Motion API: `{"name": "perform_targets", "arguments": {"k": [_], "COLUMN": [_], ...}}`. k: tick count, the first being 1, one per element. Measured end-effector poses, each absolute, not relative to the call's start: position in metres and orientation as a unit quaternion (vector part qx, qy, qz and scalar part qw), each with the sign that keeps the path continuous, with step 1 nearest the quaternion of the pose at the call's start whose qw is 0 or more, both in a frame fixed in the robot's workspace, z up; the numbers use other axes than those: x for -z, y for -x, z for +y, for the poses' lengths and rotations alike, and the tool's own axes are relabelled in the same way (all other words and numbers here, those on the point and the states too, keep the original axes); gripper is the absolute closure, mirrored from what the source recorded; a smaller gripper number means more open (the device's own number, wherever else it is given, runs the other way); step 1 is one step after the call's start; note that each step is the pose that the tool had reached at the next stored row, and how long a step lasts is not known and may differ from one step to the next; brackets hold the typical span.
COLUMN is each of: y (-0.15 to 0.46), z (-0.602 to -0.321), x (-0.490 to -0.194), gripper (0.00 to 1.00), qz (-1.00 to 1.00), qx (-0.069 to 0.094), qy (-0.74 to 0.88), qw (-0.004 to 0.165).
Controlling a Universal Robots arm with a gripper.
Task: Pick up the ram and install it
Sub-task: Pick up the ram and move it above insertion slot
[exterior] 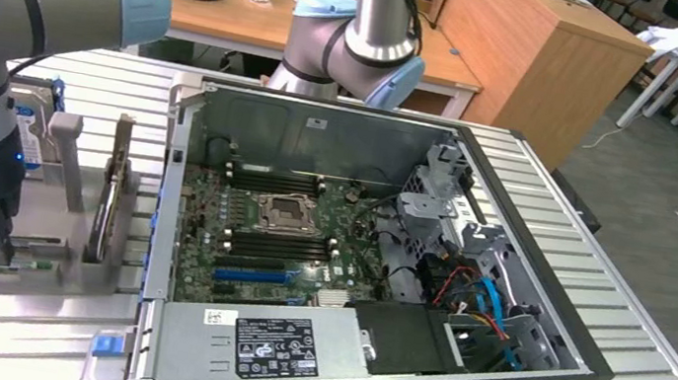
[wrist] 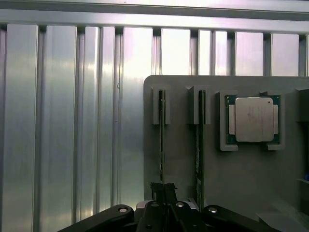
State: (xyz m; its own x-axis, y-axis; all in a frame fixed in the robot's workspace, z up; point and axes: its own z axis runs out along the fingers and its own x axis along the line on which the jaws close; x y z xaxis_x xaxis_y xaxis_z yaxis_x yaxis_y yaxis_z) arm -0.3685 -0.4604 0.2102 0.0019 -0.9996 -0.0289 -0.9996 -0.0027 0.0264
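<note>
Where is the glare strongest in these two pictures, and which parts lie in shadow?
Wrist view: strong glare on the slatted table, while the gripper is a dark shape. Exterior view: even room light, with the inside of the computer case shaded.

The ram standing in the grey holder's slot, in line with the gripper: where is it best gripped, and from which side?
Probably by its exposed upper edge, near mid-length, pinched across the two flat faces, coming straight down from above. The ram stands on edge in the holder, whose posts enclose its end, and the gripper hangs in line with it.
</note>
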Motion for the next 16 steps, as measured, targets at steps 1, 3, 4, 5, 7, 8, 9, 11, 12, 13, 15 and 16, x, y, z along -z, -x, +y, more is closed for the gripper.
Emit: {"name": "perform_targets", "arguments": {"k": [1, 3, 4, 5, 7, 8, 9, 11, 12, 13, 15, 16], "y": [0.368, 0.368, 0.368, 0.368, 0.368, 0.368, 0.368, 0.368, 0.368, 0.368, 0.368, 0.368], "z": [-0.460, -0.460, -0.460, -0.460, -0.460, -0.460, -0.460, -0.460, -0.460, -0.460, -0.460, -0.460], "x": [-0.210, -0.210, -0.211, -0.212, -0.214, -0.215, -0.217, -0.221, -0.223, -0.225, -0.230, -0.233], "gripper": [0.88, 0.88, 0.88, 0.88, 0.88, 0.88, 0.88, 0.88, 0.88, 0.88, 0.88, 0.88], "qz": [0.706, 0.706, 0.706, 0.706, 0.706, 0.706, 0.706, 0.706, 0.706, 0.706, 0.706, 0.706], "qx": [-0.020, -0.020, -0.020, -0.020, -0.020, -0.020, -0.020, -0.020, -0.020, -0.020, -0.020, -0.020], "qy": [0.708, 0.708, 0.708, 0.708, 0.708, 0.708, 0.708, 0.708, 0.708, 0.708, 0.708, 0.708], "qw": [0.001, 0.001, 0.001, 0.001, 0.001, 0.001, 0.001, 0.001, 0.001, 0.001, 0.001, 0.001]}}
